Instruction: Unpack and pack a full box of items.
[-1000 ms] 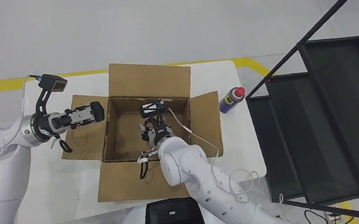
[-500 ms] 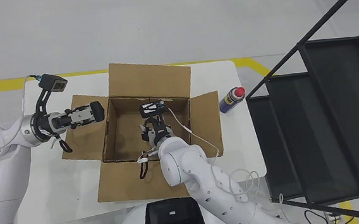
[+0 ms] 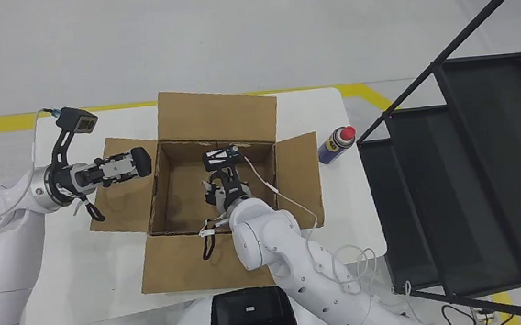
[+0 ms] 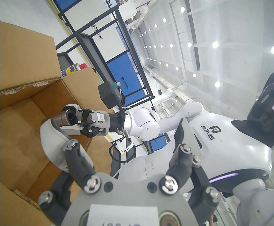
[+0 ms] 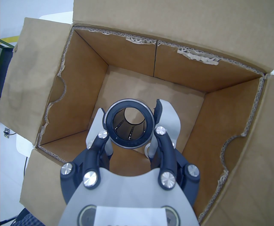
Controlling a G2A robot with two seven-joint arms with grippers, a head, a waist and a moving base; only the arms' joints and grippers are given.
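R gripper (image 5: 130, 115) above box (image 5: 192, 70) floor, jaws clamped on metal cylinder (image 5: 128, 143). L gripper (image 3: 143, 160) beside box, jaws wide apart, empty. Labelled spray can (image 3: 336, 144) beside box.

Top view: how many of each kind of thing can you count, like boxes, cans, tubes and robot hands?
Cardboard box: 1
Spray can: 1
Metal tube: 1
Robot hands: 2 (left hand, right hand)
Total: 5
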